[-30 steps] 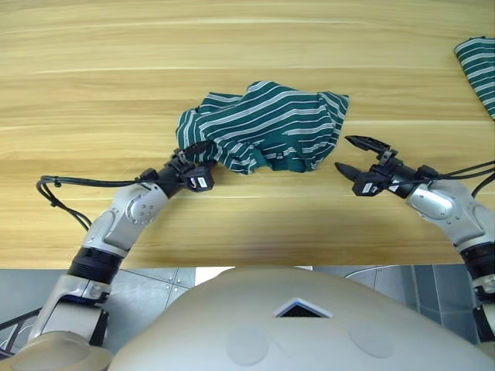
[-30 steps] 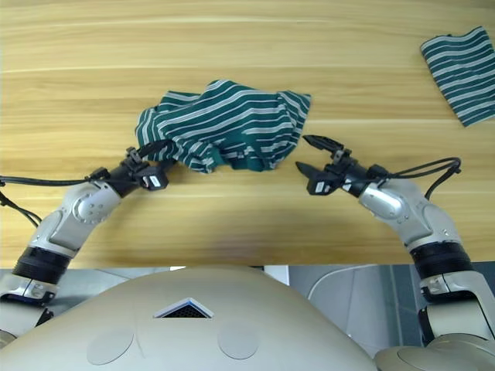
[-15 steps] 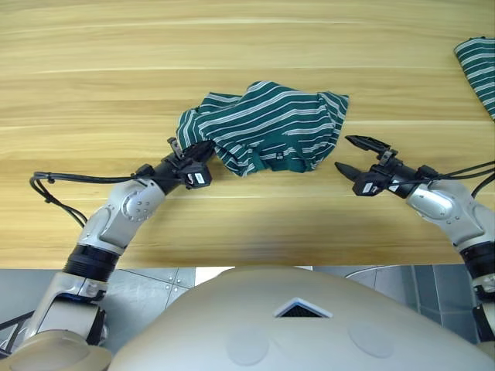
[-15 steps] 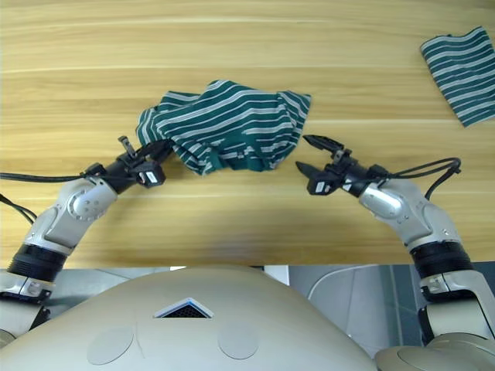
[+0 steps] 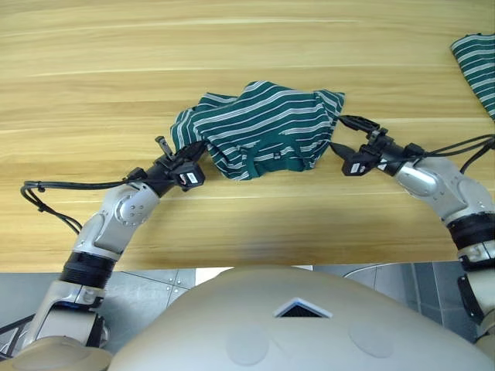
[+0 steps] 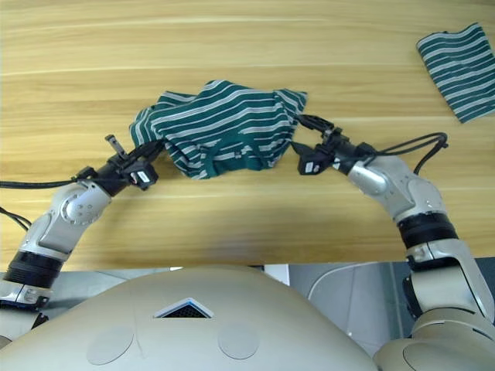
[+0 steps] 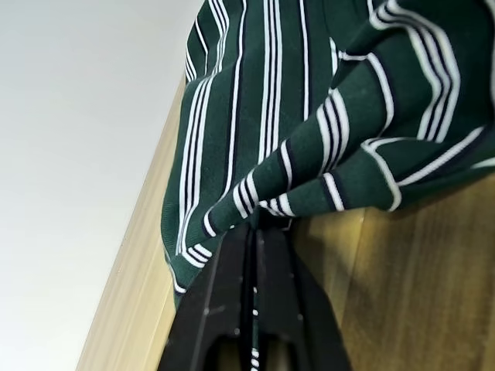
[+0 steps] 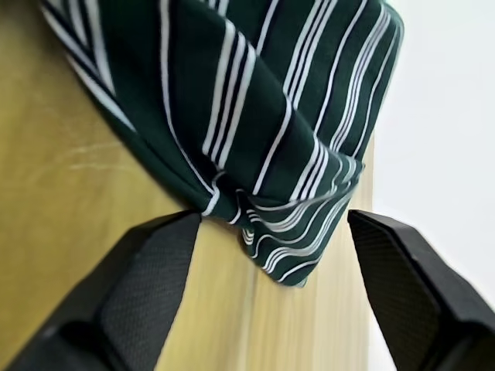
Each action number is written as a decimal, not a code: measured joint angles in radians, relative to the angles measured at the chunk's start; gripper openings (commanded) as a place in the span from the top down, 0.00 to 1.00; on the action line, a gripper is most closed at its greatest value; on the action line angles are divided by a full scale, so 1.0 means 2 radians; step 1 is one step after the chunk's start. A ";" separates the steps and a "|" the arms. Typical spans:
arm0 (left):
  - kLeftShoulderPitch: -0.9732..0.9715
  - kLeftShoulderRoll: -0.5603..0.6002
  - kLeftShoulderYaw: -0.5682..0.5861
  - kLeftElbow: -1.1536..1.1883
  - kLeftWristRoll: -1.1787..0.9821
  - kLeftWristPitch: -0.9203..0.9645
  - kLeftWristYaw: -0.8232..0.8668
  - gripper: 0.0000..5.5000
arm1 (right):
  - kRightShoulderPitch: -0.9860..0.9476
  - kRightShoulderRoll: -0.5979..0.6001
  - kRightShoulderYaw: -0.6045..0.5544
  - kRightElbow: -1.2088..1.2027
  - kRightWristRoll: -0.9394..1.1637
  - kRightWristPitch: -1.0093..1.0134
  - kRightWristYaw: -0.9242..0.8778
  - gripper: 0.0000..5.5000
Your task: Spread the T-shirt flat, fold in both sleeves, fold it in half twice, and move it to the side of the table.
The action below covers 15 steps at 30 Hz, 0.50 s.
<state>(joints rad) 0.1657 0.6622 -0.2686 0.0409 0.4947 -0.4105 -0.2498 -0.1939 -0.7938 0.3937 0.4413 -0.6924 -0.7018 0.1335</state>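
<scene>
Through the head cameras, the T-shirt [image 5: 263, 127] is being seen as a crumpled heap near the middle of the table [image 5: 116, 69], with no part of it spread flat yet. Its left edge is being held by the left gripper [image 5: 195, 153], and the right gripper [image 5: 338, 133] is being placed at its right edge. A second striped cloth [image 5: 476, 58] is lying well apart, at the far right of the table.

In the left wrist view, a fold of the T-shirt is being pinched between the two clenched fingers [image 7: 224, 278]. The grasp is judged to be firm, though only a little fabric is being taken.

In the right wrist view, the fingers [image 8: 147, 270] are being held wide apart, with a corner of the T-shirt lying between them on the table. Nothing is being grasped on this side.

The step in hand is judged to be the spreading. For it to be done well, the right fingers should be closed only when the corner is lying deep between them. After that, both edges should be drawn apart evenly and low over the table, so that the fabric is being stretched and not lifted. If one side is being pulled harder, the whole heap is likely to be dragged across, or the thin left pinch may be lost.
</scene>
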 measured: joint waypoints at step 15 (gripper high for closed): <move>-0.003 -0.003 0.000 0.000 0.001 0.002 0.000 1.00 | 0.067 -0.061 0.016 -0.109 0.032 -0.021 0.034 0.36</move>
<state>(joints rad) 0.1599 0.6570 -0.2678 0.0419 0.4973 -0.4055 -0.2498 -0.0597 -0.9167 0.4260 0.2232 -0.6288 -0.7447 0.2014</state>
